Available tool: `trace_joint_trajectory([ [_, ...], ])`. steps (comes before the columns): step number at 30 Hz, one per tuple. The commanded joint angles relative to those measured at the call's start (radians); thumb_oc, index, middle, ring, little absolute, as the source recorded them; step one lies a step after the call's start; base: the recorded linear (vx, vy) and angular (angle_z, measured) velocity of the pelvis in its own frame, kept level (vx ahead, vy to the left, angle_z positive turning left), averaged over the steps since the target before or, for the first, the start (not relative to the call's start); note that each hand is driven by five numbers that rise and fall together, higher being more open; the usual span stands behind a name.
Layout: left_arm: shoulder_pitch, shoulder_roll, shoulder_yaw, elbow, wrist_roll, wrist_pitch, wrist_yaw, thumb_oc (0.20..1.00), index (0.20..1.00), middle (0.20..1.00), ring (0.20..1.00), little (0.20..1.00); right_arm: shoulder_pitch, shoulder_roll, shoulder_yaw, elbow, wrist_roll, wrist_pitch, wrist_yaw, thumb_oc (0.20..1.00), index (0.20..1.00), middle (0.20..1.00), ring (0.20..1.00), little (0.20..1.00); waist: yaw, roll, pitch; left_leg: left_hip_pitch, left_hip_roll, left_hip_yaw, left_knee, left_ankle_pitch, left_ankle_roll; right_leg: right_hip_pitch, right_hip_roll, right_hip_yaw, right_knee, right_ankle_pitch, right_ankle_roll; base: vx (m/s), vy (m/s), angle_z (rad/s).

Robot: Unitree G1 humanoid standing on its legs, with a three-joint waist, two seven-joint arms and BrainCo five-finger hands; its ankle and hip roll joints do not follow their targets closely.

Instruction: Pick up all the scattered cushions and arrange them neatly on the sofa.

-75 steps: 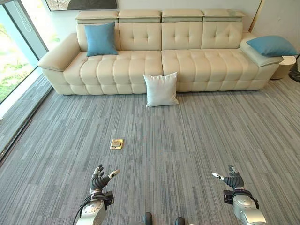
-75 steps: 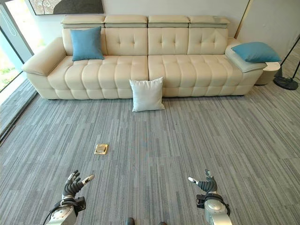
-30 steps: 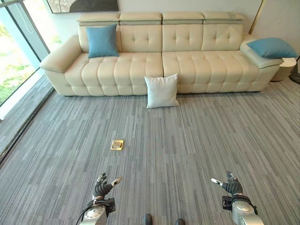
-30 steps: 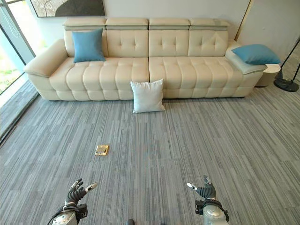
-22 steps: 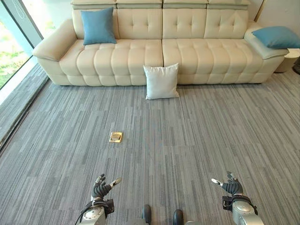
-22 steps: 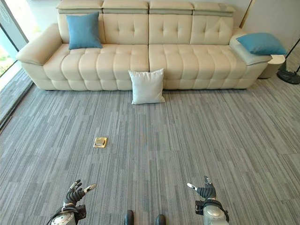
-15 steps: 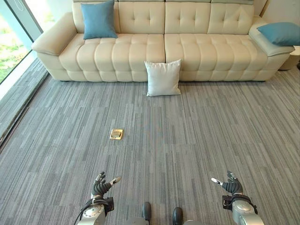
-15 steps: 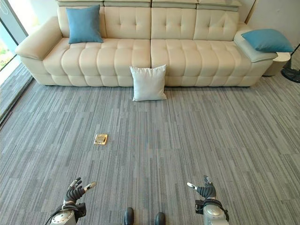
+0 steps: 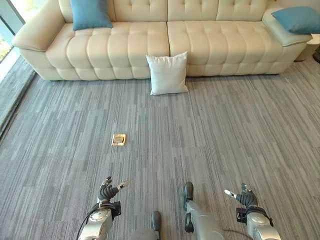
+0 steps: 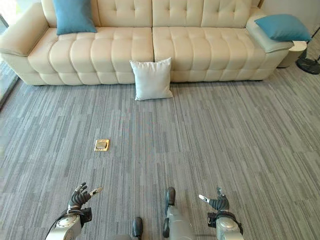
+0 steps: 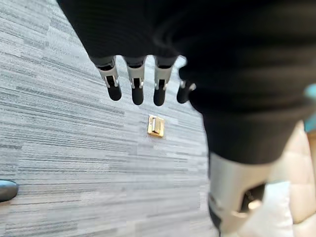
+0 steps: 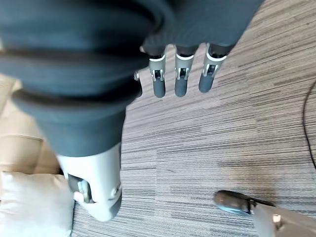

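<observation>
- Grey striped carpet (image 9: 240, 130) runs up to the cream sofa (image 9: 135, 45).
- White cushion (image 9: 168, 74) leans on the sofa's front — well ahead of both hands.
- Left hand (image 9: 107, 192) and right hand (image 9: 243, 198) — fingers loose, empty.

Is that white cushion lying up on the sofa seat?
No, the white cushion stands on the carpet, leaning against the front of the sofa.

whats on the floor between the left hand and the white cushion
A small brass floor plate sits on the carpet between the left hand and the white cushion, in both eye views.
</observation>
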Motion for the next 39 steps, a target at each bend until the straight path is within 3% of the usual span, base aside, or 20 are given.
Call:
trace_joint_trajectory([
  [1,-0.028,0.008,-0.002,-0.026,0.003,-0.032,-0.024,1.000,1.000,1.000,1.000,1.000,-0.027,-0.053,-0.040,-0.029,0.018,-0.030,0.002,1.000,1.000,1.000,1.000,1.000,-0.009,0.037,-0.018,0.118,0.024,0.038,0.164,0.027,-0.105,0.085,0.065,-0.022,-0.046,-0.013,-0.020,0.53,-0.273,0.56],
  [5,-0.032,0.010,-0.017,-0.024,0.009,-0.029,-0.032,1.000,1.000,1.000,1.000,1.000,-0.032,-0.065,-0.038,-0.027,0.035,-0.039,0.005,1.000,1.000,1.000,1.000,1.000,-0.008,0.031,-0.001,0.014,0.017,0.043,0.402,0.099,-0.143,0.168,0.065,-0.025,-0.065,-0.052,-0.055,0.26,-0.161,0.22],
  [6,-0.039,0.014,-0.021,-0.025,0.007,-0.031,-0.034,1.000,1.000,1.000,1.000,1.000,-0.035,-0.071,-0.040,-0.037,0.036,-0.041,0.005,1.000,1.000,1.000,1.000,1.000,0.005,0.021,0.018,-0.055,0.008,0.033,0.548,0.127,-0.152,0.204,0.066,-0.022,-0.058,-0.077,-0.077,0.26,-0.178,-0.05],
  [8,-0.040,0.016,-0.021,-0.021,0.004,-0.028,-0.029,1.000,1.000,1.000,1.000,1.000,-0.035,-0.072,-0.043,-0.033,0.039,-0.036,0.001,1.000,1.000,1.000,1.000,1.000,0.009,0.007,0.026,-0.104,0.028,0.062,0.570,0.106,-0.126,0.232,0.056,-0.019,-0.057,-0.099,-0.089,0.30,-0.177,0.04],
  [10,-0.035,0.015,-0.022,-0.021,0.004,-0.023,-0.032,1.000,1.000,1.000,1.000,1.000,-0.032,-0.071,-0.043,-0.030,0.042,-0.030,-0.002,1.000,1.000,1.000,1.000,1.000,0.015,-0.009,0.033,-0.170,0.018,0.071,0.539,0.056,-0.103,0.263,0.042,-0.018,-0.065,-0.111,-0.090,0.21,-0.087,0.15],
  [13,-0.019,0.022,-0.025,-0.021,0.018,-0.012,-0.034,1.000,1.000,1.000,1.000,1.000,-0.029,-0.069,-0.034,-0.034,0.040,-0.029,0.002,1.000,1.000,1.000,1.000,1.000,0.024,-0.027,0.035,-0.215,-0.013,0.055,0.330,-0.010,-0.072,0.301,0.028,-0.016,-0.076,-0.135,-0.079,0.28,-0.007,0.11],
  [16,0.002,0.021,-0.024,-0.021,0.039,0.003,-0.035,1.000,1.000,1.000,1.000,1.000,-0.018,-0.065,-0.024,-0.048,0.025,-0.025,0.003,1.000,1.000,1.000,1.000,1.000,0.014,-0.016,0.017,-0.236,-0.008,0.007,0.003,0.131,-0.094,0.336,0.040,-0.028,-0.087,-0.159,-0.078,0.34,0.065,0.09],
  [18,0.008,0.032,-0.021,-0.019,0.055,0.009,-0.037,1.000,1.000,1.000,1.000,1.000,-0.026,-0.065,-0.015,-0.048,0.012,-0.019,0.002,1.000,1.000,1.000,1.000,1.000,0.011,-0.007,0.006,-0.322,-0.018,-0.007,0.001,0.138,-0.132,0.369,0.049,-0.018,-0.088,-0.169,-0.069,0.45,0.142,0.21],
  [23,0.024,0.032,-0.005,-0.008,0.047,0.007,-0.034,1.000,1.000,1.000,1.000,1.000,-0.032,-0.057,0.001,-0.049,-0.011,-0.010,0.018,1.000,1.000,1.000,1.000,1.000,0.028,-0.015,-0.024,-0.278,-0.024,-0.017,0.001,0.168,-0.119,0.419,0.037,0.028,-0.088,-0.187,-0.051,0.49,0.190,-0.29],
  [24,0.014,0.038,-0.011,0.019,0.042,0.003,-0.035,1.000,1.000,1.000,1.000,1.000,-0.041,-0.041,0.013,-0.049,-0.015,-0.012,0.027,1.000,1.000,1.000,1.000,1.000,0.031,-0.036,-0.047,-0.236,-0.039,0.006,0.001,0.151,-0.079,0.415,0.000,0.056,-0.004,-0.177,-0.025,0.70,0.322,-0.64],
  [26,0.010,0.046,-0.018,0.021,0.053,0.005,-0.036,1.000,1.000,1.000,1.000,1.000,-0.044,-0.038,0.020,-0.049,-0.022,-0.015,0.030,1.000,1.000,1.000,1.000,1.000,0.037,-0.045,-0.052,-0.218,-0.047,0.016,0.001,0.132,-0.059,0.382,-0.015,0.066,0.084,-0.152,-0.011,0.54,0.282,-0.66],
  [27,0.005,0.055,-0.021,0.022,0.055,0.007,-0.038,1.000,1.000,1.000,1.000,1.000,-0.058,-0.035,0.033,-0.048,-0.037,-0.010,0.037,1.000,1.000,1.000,1.000,1.000,0.036,-0.048,-0.040,-0.181,-0.056,0.036,0.001,0.092,-0.026,0.302,-0.039,0.068,0.281,-0.069,0.011,0.29,0.237,-0.61],
  [29,0.000,0.060,-0.022,0.022,0.055,0.008,-0.039,1.000,1.000,1.000,1.000,1.000,-0.069,-0.035,0.037,-0.049,-0.041,-0.008,0.038,1.000,1.000,1.000,1.000,1.000,0.038,-0.045,-0.030,-0.161,-0.059,0.050,0.001,0.077,-0.013,0.243,-0.054,0.069,0.389,-0.028,0.017,0.27,0.237,-0.24],
  [30,-0.003,0.063,-0.027,0.017,0.055,0.010,-0.035,1.000,1.000,1.000,1.000,1.000,-0.074,-0.031,0.039,-0.054,-0.046,-0.005,0.037,1.000,1.000,1.000,1.000,1.000,0.027,-0.032,-0.008,-0.111,-0.063,0.067,0.001,0.049,0.005,0.174,-0.083,0.042,0.535,0.031,0.013,0.18,0.159,0.01],
  [32,-0.008,0.061,-0.030,0.012,0.054,0.010,-0.038,1.000,1.000,1.000,1.000,1.000,-0.073,-0.028,0.036,-0.046,-0.050,-0.002,0.033,1.000,1.000,1.000,1.000,1.000,0.015,-0.018,0.008,-0.073,-0.057,0.068,0.001,0.025,0.011,0.098,-0.075,0.037,0.577,-0.006,-0.003,0.26,0.167,-0.01],
  [34,-0.011,0.060,-0.030,0.013,0.054,0.011,-0.040,1.000,1.000,1.000,1.000,1.000,-0.071,-0.028,0.035,-0.045,-0.048,0.000,0.033,1.000,1.000,1.000,1.000,1.000,0.014,-0.010,0.018,-0.056,-0.050,0.072,0.001,0.018,0.009,0.075,-0.073,0.018,0.555,-0.033,-0.010,0.26,0.084,-0.02],
  [35,-0.018,0.061,-0.024,0.005,0.054,0.009,-0.042,1.000,1.000,1.000,1.000,1.000,-0.066,-0.027,0.025,-0.047,-0.042,0.001,0.030,1.000,1.000,1.000,1.000,1.000,0.011,0.006,0.028,-0.023,-0.034,0.094,0.001,-0.003,0.000,0.046,-0.077,-0.041,0.443,-0.084,-0.016,0.27,0.054,0.00],
  [36,-0.018,0.061,-0.025,0.005,0.054,0.009,-0.042,1.000,1.000,1.000,1.000,1.000,-0.066,-0.027,0.025,-0.047,-0.042,0.001,0.030,1.000,1.000,1.000,1.000,1.000,0.010,0.008,0.031,-0.020,-0.032,0.093,0.001,-0.004,-0.001,0.053,-0.074,-0.043,0.437,-0.082,-0.017,0.29,0.012,0.02],
  [38,-0.021,0.062,-0.018,-0.005,0.061,0.009,-0.052,1.000,1.000,1.000,1.000,1.000,-0.066,-0.026,0.012,-0.033,-0.036,0.005,0.027,1.000,1.000,1.000,1.000,1.000,0.006,0.011,0.040,0.023,-0.022,0.110,0.001,-0.032,-0.022,0.050,-0.024,-0.035,0.123,-0.048,0.014,0.30,-0.077,-0.15],
  [39,-0.021,0.062,-0.018,-0.005,0.061,0.009,-0.052,1.000,1.000,1.000,1.000,1.000,-0.066,-0.026,0.012,-0.033,-0.036,0.005,0.027,1.000,1.000,1.000,1.000,1.000,0.007,0.011,0.040,0.022,-0.021,0.111,0.001,-0.031,-0.022,0.052,-0.022,-0.035,0.116,-0.043,0.014,0.33,-0.107,-0.22],
])
